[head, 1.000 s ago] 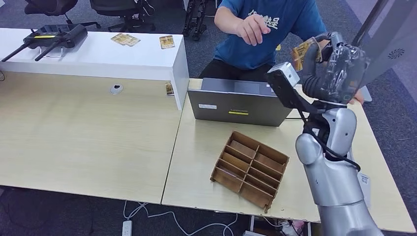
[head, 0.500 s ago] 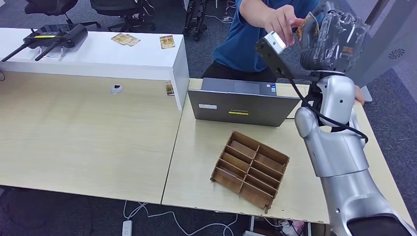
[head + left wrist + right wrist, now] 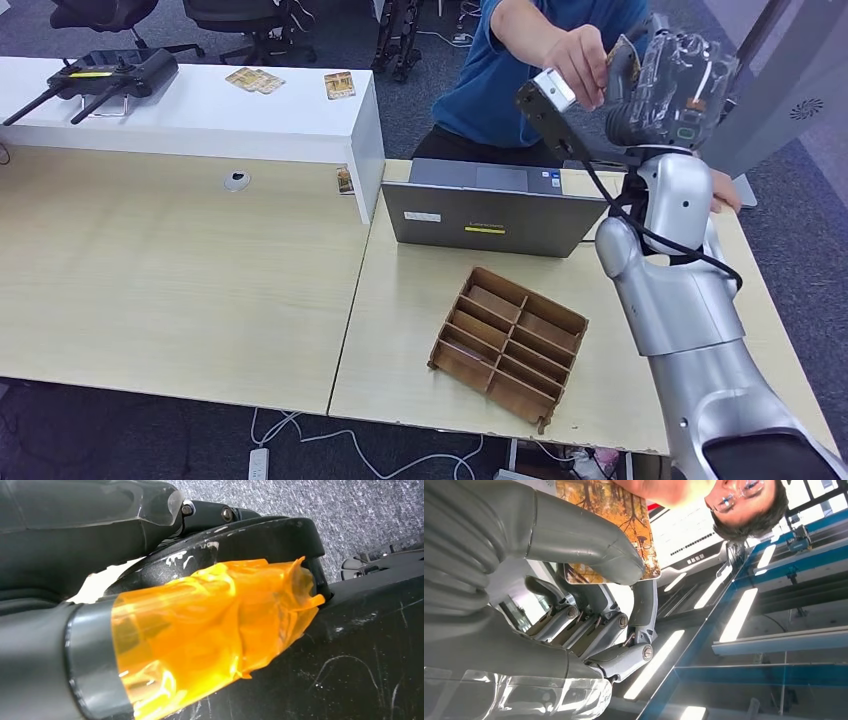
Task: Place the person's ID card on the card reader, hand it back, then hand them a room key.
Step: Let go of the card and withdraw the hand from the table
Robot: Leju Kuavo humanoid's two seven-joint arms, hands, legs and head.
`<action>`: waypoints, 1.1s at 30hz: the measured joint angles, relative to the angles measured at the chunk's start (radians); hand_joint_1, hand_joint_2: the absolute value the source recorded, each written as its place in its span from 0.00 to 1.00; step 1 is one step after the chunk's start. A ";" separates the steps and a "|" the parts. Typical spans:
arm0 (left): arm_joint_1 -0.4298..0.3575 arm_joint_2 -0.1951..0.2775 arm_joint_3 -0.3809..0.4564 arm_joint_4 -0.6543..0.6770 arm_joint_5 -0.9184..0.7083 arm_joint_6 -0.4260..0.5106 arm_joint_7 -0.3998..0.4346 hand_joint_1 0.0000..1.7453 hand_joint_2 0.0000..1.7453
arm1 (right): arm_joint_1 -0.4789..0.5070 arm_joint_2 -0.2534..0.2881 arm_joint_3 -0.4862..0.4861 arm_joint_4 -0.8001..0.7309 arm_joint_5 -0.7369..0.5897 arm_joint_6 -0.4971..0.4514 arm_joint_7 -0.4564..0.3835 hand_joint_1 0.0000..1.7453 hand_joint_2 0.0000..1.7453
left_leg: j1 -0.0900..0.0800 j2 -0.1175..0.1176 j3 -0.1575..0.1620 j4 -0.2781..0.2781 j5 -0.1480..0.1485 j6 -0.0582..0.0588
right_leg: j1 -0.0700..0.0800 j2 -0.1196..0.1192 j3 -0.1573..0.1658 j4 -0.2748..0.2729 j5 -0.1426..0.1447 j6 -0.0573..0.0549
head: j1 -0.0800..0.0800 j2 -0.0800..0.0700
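At the upper right of the head view, a card point(image 3: 616, 55) is held up by the right hand point(image 3: 668, 85), pinched under the thumb. The card's other edge is being met by the person's hand point(image 3: 577, 60). A handover is judged to be underway; which card it is cannot be told. Next, a release is called for once the person's grip is firm. The left hand's state cannot be told.
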 joint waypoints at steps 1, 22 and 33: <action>0.000 0.000 0.000 0.000 0.001 0.000 0.001 0.00 0.00 | -0.001 0.002 0.000 0.004 -0.004 -0.001 -0.001 0.00 1.00 | 0.000 0.000 0.000 0.000 0.000 0.000 | 0.000 0.000 0.000 0.000 0.000 0.000 | 0.000 0.000; 0.001 0.002 0.000 0.000 0.031 0.003 -0.010 0.00 0.00 | 0.037 0.035 -0.016 -0.012 -0.364 -0.008 -0.158 0.00 1.00 | 0.000 0.000 0.000 0.000 0.000 0.000 | 0.000 0.000 0.000 0.000 0.000 0.000 | 0.000 0.000; 0.003 0.005 0.000 0.000 0.076 0.018 -0.024 0.00 0.00 | 0.092 0.079 -0.086 -0.066 -1.265 0.139 -0.336 0.00 1.00 | 0.000 0.001 0.000 0.000 0.000 0.000 | 0.000 0.001 0.000 0.000 0.000 0.000 | 0.000 0.000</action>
